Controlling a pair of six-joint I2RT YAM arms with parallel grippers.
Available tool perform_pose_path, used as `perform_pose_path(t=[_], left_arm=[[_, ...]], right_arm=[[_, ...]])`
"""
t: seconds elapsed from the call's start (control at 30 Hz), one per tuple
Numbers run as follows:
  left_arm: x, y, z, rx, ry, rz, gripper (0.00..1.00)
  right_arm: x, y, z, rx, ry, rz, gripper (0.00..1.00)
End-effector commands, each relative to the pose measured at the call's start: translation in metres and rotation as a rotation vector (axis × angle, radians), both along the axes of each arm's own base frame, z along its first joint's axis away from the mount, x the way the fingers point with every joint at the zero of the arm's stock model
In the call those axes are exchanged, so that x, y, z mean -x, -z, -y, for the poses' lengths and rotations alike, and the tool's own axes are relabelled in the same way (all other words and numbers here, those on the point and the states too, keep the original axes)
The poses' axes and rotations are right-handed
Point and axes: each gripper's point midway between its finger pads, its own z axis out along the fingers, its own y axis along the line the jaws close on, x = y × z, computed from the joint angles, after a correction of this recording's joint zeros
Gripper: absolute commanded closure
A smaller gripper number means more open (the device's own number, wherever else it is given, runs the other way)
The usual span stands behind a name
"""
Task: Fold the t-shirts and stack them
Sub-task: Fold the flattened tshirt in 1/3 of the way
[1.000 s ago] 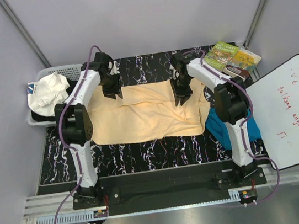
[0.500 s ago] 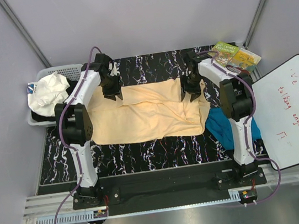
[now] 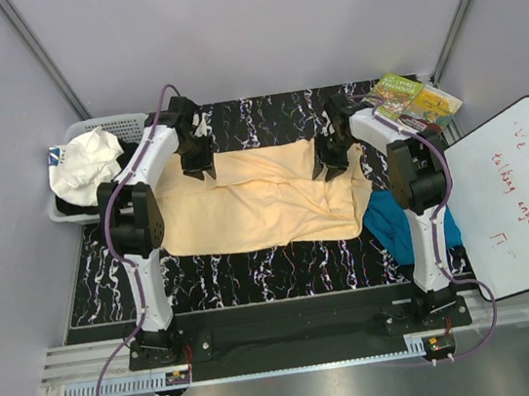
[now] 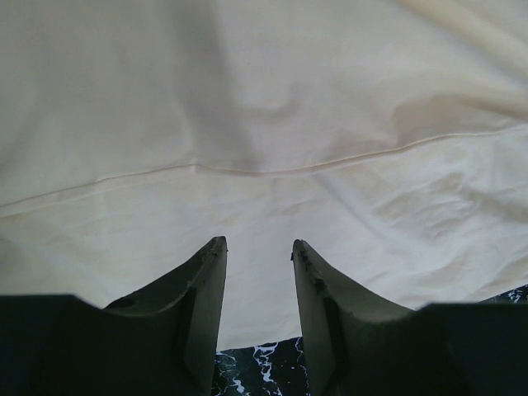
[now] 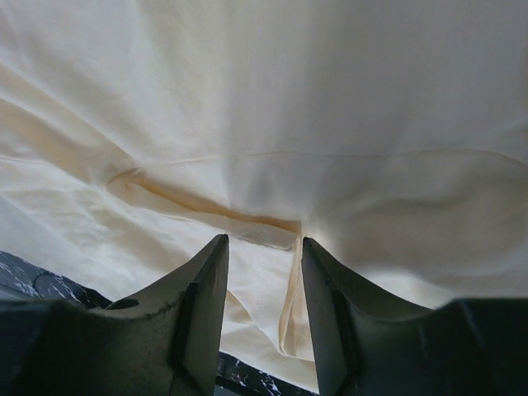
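Peach-yellow t-shirt [image 3: 247, 210] is gripped by neither arm: left gripper [image 4: 258, 243] and right gripper [image 5: 264, 239] are seen released over its far edge.

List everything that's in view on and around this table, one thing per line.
peach-yellow t-shirt: one, pale peach-yellow, spread rumpled across the table's middle
teal-blue t-shirt: one, teal-blue, bunched at the right, partly behind the right arm
basket: one, pale grey, far left corner
white cloth: one, white, crumpled in the basket
books: small pile, green and yellow covers, far right corner
whiteboard: one, white with red writing, right side
table: one, black with white marbling
left arm: one, white and black, left
right arm: one, white and black, right
left fingers: two, black, apart, over the peach-yellow t-shirt
right fingers: two, black, apart, over the peach-yellow t-shirt
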Motion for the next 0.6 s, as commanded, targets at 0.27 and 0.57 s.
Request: perform_pose_path(t=[0.27,0.57], left_arm=[[-0.004,-0.010,-0.004,-0.009,0.001,0.034,0.58],[-0.004,-0.008,-0.006,-0.018,0.000,0.032,0.58]], right_arm=[[0.014,0.017,-0.014,-0.070,-0.026,-0.065,0.60],[0.016,-0.004,-0.022,-0.130,-0.057,-0.031,1.00]])
